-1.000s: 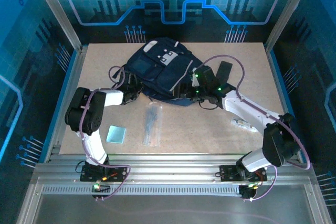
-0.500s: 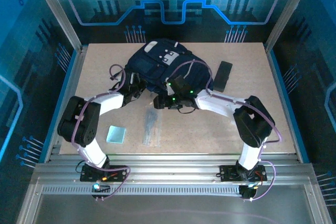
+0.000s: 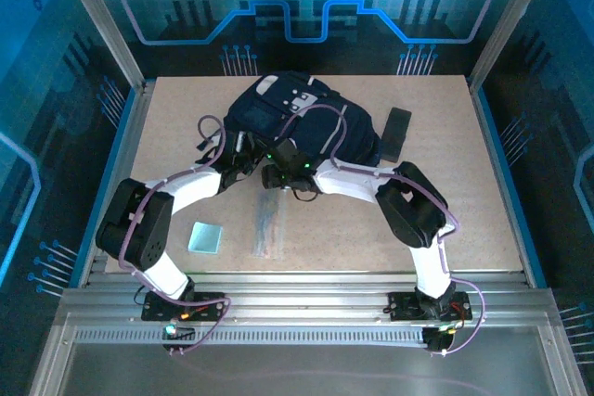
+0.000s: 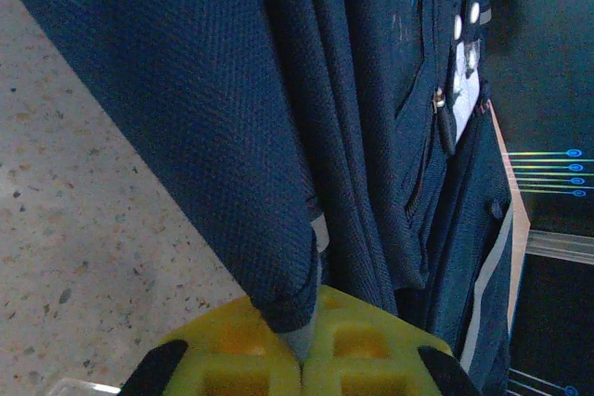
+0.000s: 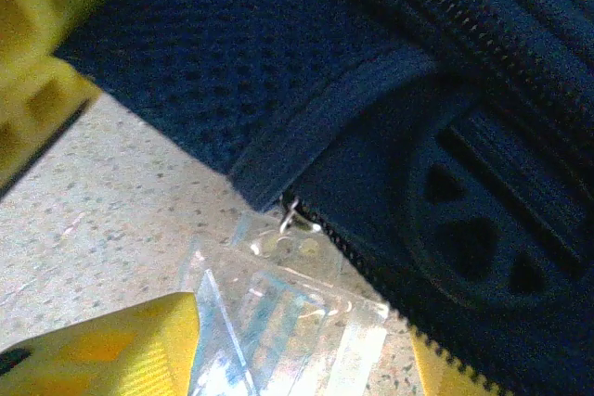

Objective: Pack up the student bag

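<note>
We see the student bag lying flat at the far middle of the table, with its front pockets facing up. Everything else we place from the bag.

The left gripper is at the bag's near left edge. Its yellow fingers are pressed together on a fold of the blue cloth, pinching it.

The right gripper is at the bag's near edge too, just beside the left one. Its fingers are spread apart. Between them lies the end of a clear pouch, right below the bag's zipper edge. We do not think the fingers squeeze it yet.

The pouch is long and thin. It points from the bag's near edge straight back toward the arm bases. The right arm is the nearer one to it. From the right gripper, the bag lies just ahead and a little above. We think the pouch has to slide that way, under the cloth the left gripper holds.

A second ago the right gripper was by the bag's right side, near a black thing. It has swung across to the bag's near edge. The left gripper has stayed by the bag.
</note>
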